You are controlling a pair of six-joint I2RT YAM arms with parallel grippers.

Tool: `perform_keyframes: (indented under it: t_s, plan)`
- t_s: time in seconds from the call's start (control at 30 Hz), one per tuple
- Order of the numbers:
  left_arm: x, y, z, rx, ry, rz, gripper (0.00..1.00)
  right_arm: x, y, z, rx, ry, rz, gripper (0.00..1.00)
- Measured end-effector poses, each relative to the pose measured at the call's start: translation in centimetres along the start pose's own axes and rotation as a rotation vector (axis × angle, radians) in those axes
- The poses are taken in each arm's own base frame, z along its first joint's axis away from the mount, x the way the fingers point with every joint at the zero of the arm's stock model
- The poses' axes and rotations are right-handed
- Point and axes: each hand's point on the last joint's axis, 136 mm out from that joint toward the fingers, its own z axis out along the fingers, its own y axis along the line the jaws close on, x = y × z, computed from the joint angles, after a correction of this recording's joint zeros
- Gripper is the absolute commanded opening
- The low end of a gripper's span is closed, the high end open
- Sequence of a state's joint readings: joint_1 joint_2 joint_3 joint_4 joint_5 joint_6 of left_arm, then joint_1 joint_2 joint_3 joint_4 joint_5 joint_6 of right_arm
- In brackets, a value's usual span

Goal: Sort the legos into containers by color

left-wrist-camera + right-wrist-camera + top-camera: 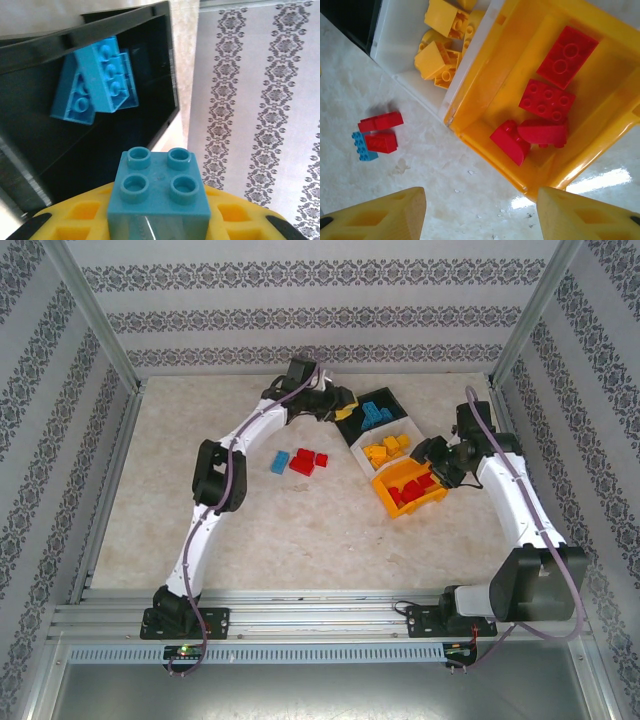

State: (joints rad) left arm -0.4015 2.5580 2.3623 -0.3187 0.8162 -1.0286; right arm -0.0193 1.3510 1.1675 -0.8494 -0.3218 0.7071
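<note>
Legos (543, 99) fill bins (485, 70) by color (left fingers (75, 220) pinch blue brick (157, 192), right fingers (380, 215) open).

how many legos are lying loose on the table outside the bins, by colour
red legos: 3
light blue legos: 1
total: 4
</note>
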Motion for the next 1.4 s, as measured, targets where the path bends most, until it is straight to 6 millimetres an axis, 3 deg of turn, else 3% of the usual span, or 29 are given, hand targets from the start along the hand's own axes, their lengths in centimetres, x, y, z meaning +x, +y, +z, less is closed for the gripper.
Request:
perform_keyframes:
  t_s: [0.2,0.37,0.63,0.77,0.83,0.93,1.2,1.3,1.4]
  plan:
    - [0.0,-0.3,1.4,0.014,0.006,-0.023,0.54,0.1,-0.5,0.4,0.013,0.025,-0.010,0.61]
    - [0.1,0.6,1.8,0.001,0.013,-0.043,0.62,0.3,-0.5,0.7,0.008,0.045,-0.017,0.61]
    - [0.4,1.1,1.8,-0.017,0.024,-0.045,0.63,0.5,-0.2,0.7,-0.005,0.057,-0.027,0.60]
    - [1.2,2.7,1.3,-0.098,0.046,-0.012,0.63,0.9,0.1,0.8,-0.012,0.067,-0.038,0.60]
    - [1.9,4.2,0.3,-0.192,0.055,0.026,0.64,1.3,0.6,0.9,-0.016,0.076,-0.056,0.60]
    - [2.7,5.7,-2.9,-0.377,0.056,0.123,0.67,2.6,1.9,1.4,-0.027,0.102,-0.104,0.60]
    - [6.9,8.2,-14.8,-0.764,0.100,0.345,0.70,5.8,4.7,4.4,-0.022,0.196,-0.184,0.60]
    - [8.0,10.7,-17.7,-0.837,0.128,0.335,0.70,6.3,5.9,5.2,-0.024,0.215,-0.206,0.60]
    - [8.7,13.6,-18.9,-0.886,0.168,0.319,0.70,6.6,6.8,5.4,-0.032,0.221,-0.227,0.60]
